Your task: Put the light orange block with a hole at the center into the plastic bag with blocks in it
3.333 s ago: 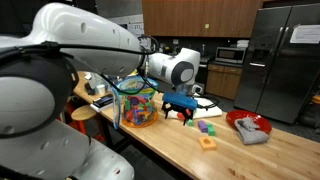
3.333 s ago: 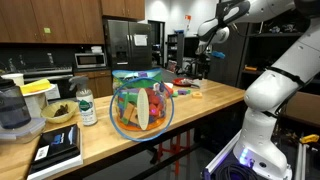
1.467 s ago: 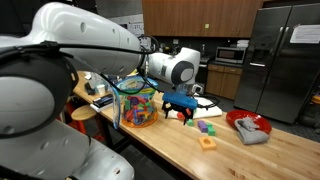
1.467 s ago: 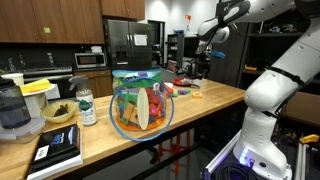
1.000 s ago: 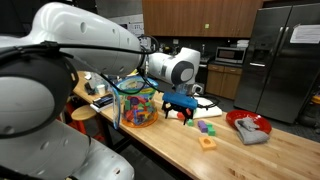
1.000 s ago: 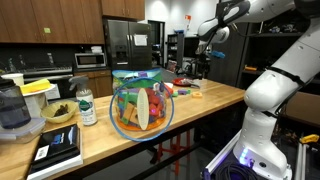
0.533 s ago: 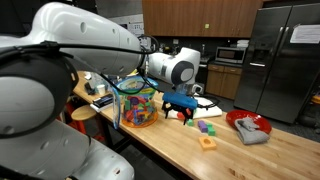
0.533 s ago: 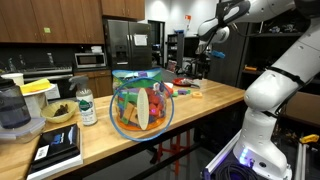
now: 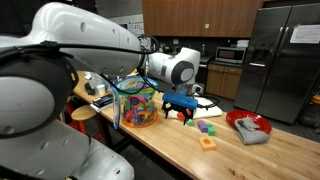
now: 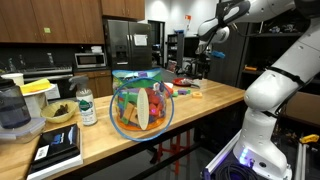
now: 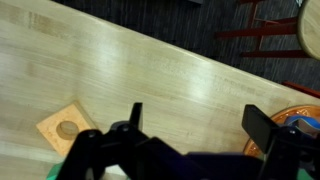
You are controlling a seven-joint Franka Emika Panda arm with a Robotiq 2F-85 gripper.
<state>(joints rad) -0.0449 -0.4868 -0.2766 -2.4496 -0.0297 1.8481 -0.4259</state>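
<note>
The light orange block [image 9: 207, 142] lies flat on the wooden table, its centre hole up; it also shows at the lower left of the wrist view [image 11: 64, 127]. The clear plastic bag [image 9: 137, 104] full of multicoloured blocks stands farther along the table and fills the near end in an exterior view [image 10: 141, 102]; an orange-rimmed bit of it shows at the right edge of the wrist view [image 11: 300, 122]. My gripper [image 9: 179, 112] hangs above the table between bag and block, open and empty, with bare wood between its fingers [image 11: 197, 125].
A red bowl with grey cloth [image 9: 249, 127] sits at the far end. Small green and purple blocks [image 9: 207, 127] lie near the orange block. A white paper [image 9: 204, 104] lies behind the gripper. A bottle [image 10: 86, 107], bowls and a book [image 10: 58, 146] crowd the bag's end.
</note>
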